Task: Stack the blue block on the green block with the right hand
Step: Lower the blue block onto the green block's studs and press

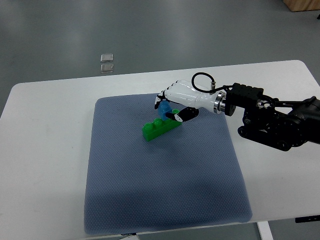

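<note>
So the right hand [172, 100] is reaching in from the 3 o'clock side, its white fingers [167, 95] curled around the blue block [163, 107]. It looks clamped on it, with the thumb tucked underneath, and most of the block shows between the thumb and fingers at the hand's 7 o'clock. The black forearm [275, 122] behind it runs off the right edge, with a loop of black cable [202, 80] sitting up over the wrist.

The blue block is one stud in from the upper end of the green block [160, 129], on or just over its studs. I honestly can't tell if it's pressed down or only touching. The green one is a long brick lying at an angle, low end toward 8 o'clock and high end toward 2 o'clock, where the hand is.

Both sit in the upper middle part of a grey-blue mat [160, 190], which covers the middle of the white table [45, 150]. Out past the table at about 11 o'clock there are two small clear squares [107, 62] on the grey floor [150, 30], well apart from everything else.
</note>
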Controlling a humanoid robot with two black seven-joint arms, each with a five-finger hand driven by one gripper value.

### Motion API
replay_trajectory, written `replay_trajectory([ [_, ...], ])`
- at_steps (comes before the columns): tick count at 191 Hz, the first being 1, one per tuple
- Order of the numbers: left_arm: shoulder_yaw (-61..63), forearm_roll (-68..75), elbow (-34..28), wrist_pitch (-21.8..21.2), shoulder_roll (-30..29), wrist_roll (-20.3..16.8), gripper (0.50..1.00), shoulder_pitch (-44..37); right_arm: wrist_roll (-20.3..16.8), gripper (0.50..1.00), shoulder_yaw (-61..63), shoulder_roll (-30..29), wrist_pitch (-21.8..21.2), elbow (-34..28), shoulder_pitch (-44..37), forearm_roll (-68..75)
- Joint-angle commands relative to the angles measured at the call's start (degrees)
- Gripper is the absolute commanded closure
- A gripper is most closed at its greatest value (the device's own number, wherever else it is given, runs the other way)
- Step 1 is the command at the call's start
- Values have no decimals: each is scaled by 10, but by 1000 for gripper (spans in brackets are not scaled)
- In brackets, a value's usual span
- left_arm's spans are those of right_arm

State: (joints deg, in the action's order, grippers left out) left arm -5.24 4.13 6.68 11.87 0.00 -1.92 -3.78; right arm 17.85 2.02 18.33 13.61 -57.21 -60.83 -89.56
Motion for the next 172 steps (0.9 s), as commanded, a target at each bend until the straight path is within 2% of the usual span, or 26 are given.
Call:
replay_trajectory([
  [1, 0, 0, 0, 0, 0, 0, 500, 0, 0, 951, 0, -1, 0, 6, 1, 0],
  [172, 0, 0, 0, 0, 0, 0, 500, 0, 0, 951, -10, -11, -1, 15, 4, 0],
])
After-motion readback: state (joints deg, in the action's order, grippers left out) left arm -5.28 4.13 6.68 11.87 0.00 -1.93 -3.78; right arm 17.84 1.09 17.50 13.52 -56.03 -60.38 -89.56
